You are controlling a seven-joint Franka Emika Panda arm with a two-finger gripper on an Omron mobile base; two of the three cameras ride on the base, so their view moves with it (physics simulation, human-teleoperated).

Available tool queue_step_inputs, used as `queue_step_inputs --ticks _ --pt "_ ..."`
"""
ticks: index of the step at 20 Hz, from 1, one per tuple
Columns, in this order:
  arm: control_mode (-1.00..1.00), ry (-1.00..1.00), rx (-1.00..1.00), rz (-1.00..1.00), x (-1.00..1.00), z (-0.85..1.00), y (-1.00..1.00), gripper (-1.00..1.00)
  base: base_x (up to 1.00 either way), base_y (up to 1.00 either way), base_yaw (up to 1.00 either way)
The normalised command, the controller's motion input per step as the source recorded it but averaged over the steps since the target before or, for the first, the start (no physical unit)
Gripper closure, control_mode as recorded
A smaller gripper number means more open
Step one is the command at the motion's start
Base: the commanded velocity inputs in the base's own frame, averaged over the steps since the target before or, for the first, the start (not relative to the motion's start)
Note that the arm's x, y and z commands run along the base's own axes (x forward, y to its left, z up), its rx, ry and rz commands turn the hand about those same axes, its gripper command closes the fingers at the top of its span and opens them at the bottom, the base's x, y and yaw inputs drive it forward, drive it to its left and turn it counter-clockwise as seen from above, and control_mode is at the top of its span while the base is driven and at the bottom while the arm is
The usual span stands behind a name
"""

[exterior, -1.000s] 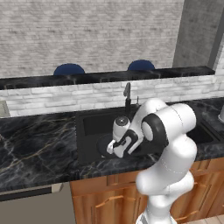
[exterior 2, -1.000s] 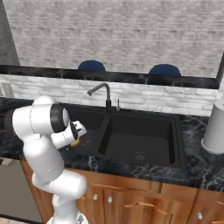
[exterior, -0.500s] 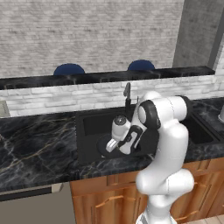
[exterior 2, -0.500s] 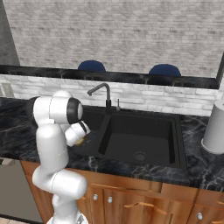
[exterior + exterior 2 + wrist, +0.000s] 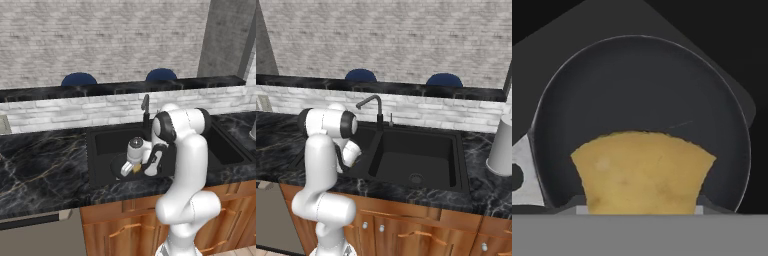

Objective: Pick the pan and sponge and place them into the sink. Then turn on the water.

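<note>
The two-finger gripper hangs low over the left basin, pointed down, its jaws pinching the small yellow sponge with an arched edge and inward-curving sides. In the hand view the sponge sits between the fingers at the bottom edge and covers the lower middle of the picture; a slim grey sliver shows at each of its lower corners. In the left base view a patch of yellow shows at the tip of the white hand.

Directly below the sponge lies the round shallow dark grey-black frying pan, seen from above in the hand view, its rim a thin pale ring. Its short light grey handle, with a round hole, juts out at the left edge of that view. Whether the sponge touches the pan floor cannot be told. In the left base view the pan rests on the floor of the left basin, partly behind the hand.

The black double-basin rectangular sink is set into a black marbled stone counter. The right basin shows a round drain in the right base view. A slim dark upright faucet stands at the back edge, near the divider between the basins.

A pale grey cylindrical container stands on the counter to the right of the sink, well apart from the arm. Wooden cabinet fronts run below the counter.
</note>
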Motion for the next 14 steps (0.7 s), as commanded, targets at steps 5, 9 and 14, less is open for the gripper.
queue_step_inputs --ticks 5,9,14 --pt "-1.00 0.00 0.00 0.00 0.29 -0.11 0.00 -1.00 0.00 0.00 0.00" --pt "-1.00 0.00 0.00 0.00 0.12 -0.02 0.00 -1.00 0.00 0.00 0.00" --pt "-1.00 0.00 0.00 0.00 0.00 0.21 0.00 -1.00 0.00 0.00 0.00"
